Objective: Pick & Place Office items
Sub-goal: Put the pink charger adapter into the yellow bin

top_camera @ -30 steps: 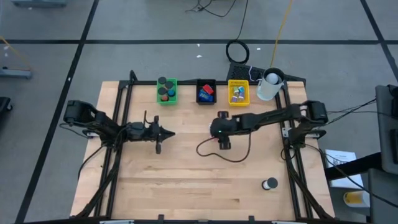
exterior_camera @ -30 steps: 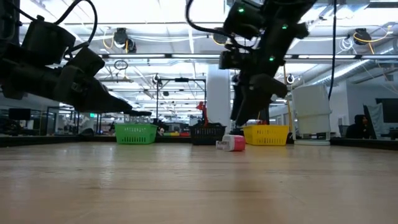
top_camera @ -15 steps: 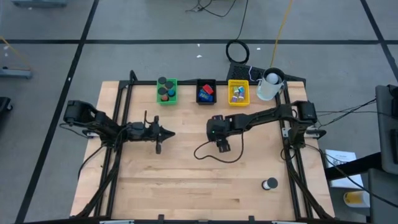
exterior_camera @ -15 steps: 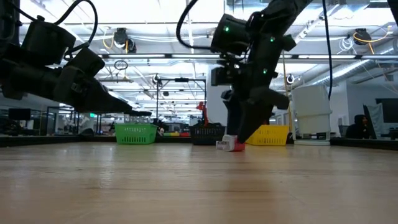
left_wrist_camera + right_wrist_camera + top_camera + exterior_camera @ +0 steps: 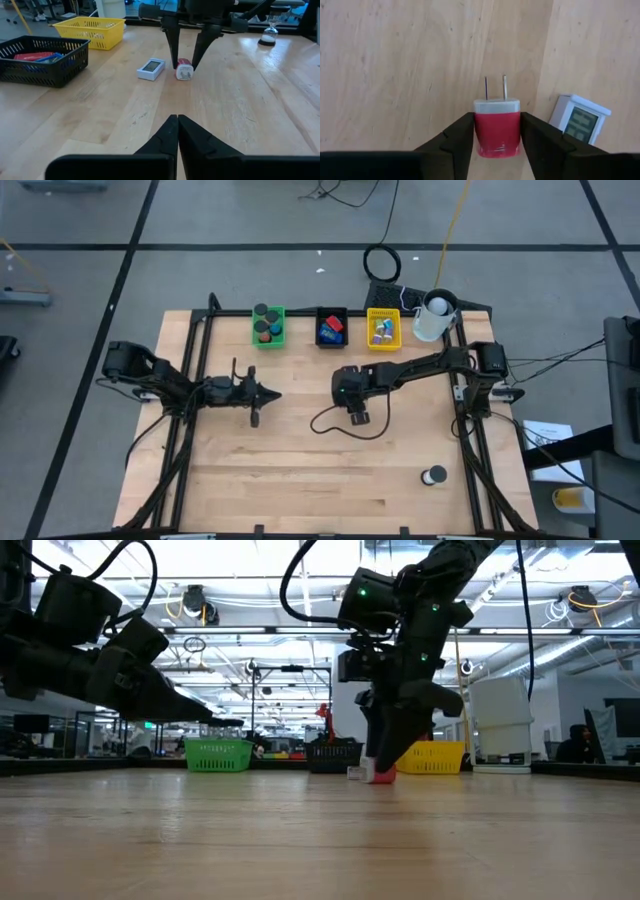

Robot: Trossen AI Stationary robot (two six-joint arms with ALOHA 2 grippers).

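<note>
A red plug adapter (image 5: 497,131) with a white face and two prongs lies on its side near the table's middle, prongs toward the left arm. It is also in the left wrist view (image 5: 184,71). My right gripper (image 5: 357,412) stands over it, pointing down, part open around its red body. A small white device with a display (image 5: 151,68) lies flat beside the adapter. My left gripper (image 5: 177,125) is shut, touches nothing, and hovers left of centre (image 5: 272,393). More office items fill the trays at the far edge. My right gripper has the adapter's red body (image 5: 497,142) between its two fingers (image 5: 457,137), one on each long side. The fingers come from above, pointing down, and lie across the body behind the white face. The adapter rests on the table on its side.
Green tray (image 5: 268,326), black tray (image 5: 331,326) and yellow tray (image 5: 383,328) line the far edge, with a white cup (image 5: 434,317) to their right. A small hourglass (image 5: 433,476) stands near the near right corner. A cable loop (image 5: 345,428) hangs below the right gripper.
My right gripper has moved a little toward the table's left and come down, so its fingers now stand on both sides of the red adapter. The adapter and the white device have stayed in place.
</note>
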